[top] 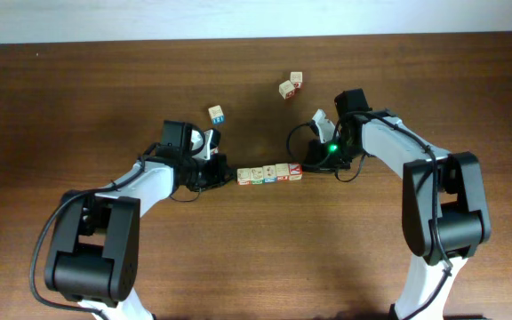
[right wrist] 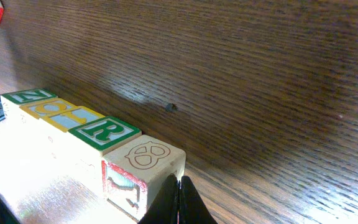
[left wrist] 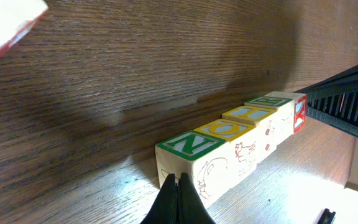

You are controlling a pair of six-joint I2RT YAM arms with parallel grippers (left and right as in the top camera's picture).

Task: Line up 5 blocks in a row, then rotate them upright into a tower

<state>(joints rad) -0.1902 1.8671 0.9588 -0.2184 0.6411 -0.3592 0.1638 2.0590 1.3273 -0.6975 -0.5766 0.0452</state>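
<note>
While both arms sit pinched at the ends of the line, I read this as the risky part of the turn. The five blocks lie touching in one row near the centre of the table, running from 9 o'clock to 3 o'clock in the overhead view. My left gripper is clenched on nothing, its joined tips apparently against the low outer corner of the N block at the 9 o'clock end. My right gripper is likewise clamped empty, tips at the bottom corner of the end block at the 3 o'clock end, the one with the red letter on top.

My worry is the contact: each arm meets the row with a narrow point set low and off-centre, not a flat face. If I sweep the two ends in opposite directions, the tips could slide off a corner, and the row would then break at a joint, since nothing but end pressure holds it together. Too much squeeze could make the middle blocks buckle out sideways or hop. Uneven speed would leave the row bent.

Three stray blocks sit toward 12 o'clock, two of them close together; I judge a wide swing of the right arm could reach them.
</note>
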